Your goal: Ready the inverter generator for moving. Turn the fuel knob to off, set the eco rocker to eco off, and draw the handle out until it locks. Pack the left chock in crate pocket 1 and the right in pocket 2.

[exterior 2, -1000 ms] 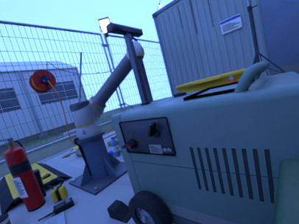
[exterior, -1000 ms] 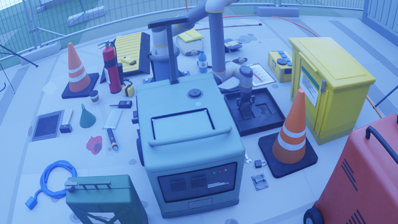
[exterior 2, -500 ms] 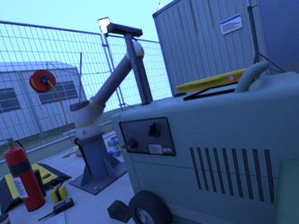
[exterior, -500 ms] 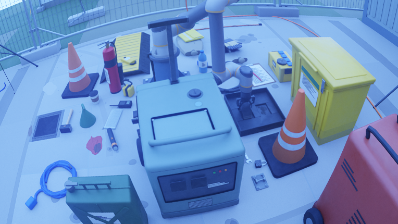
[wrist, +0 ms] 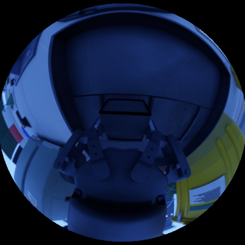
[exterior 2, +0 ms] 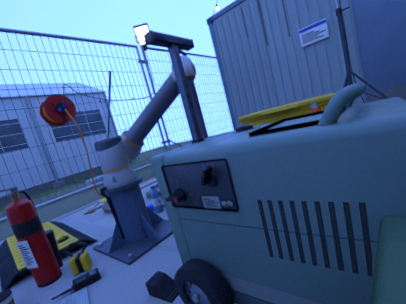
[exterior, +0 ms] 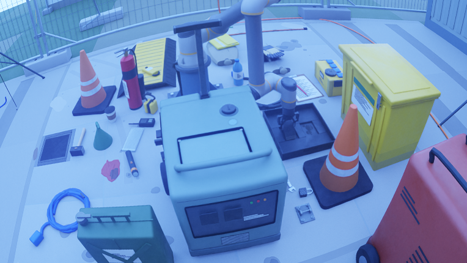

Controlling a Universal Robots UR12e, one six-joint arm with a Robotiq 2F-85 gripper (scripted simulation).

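A dark chock [exterior: 289, 133] [wrist: 124, 117] sits in the left pocket of the black crate [exterior: 298, 130], to the right of the generator [exterior: 219, 163]. My gripper [exterior: 289, 128] [wrist: 124, 126] reaches down into that pocket, and its fingers clasp the chock's two sides. The right pocket [exterior: 308, 128] holds nothing. The generator's handle [exterior: 198, 49] [exterior 2: 176, 75] stands drawn up high. The fuel knob [exterior 2: 178, 195] and the rocker [exterior 2: 208, 176] sit on the side panel. The other chock [exterior 2: 161, 285] lies by the wheel [exterior 2: 200, 282].
The yellow cabinet [exterior: 385, 98] stands right of the crate. An orange cone [exterior: 340, 156] stands in front of the crate. A red machine [exterior: 428, 209] fills the lower right corner. A clipboard [exterior: 307, 86] and a yellow box [exterior: 328, 76] lie behind the crate.
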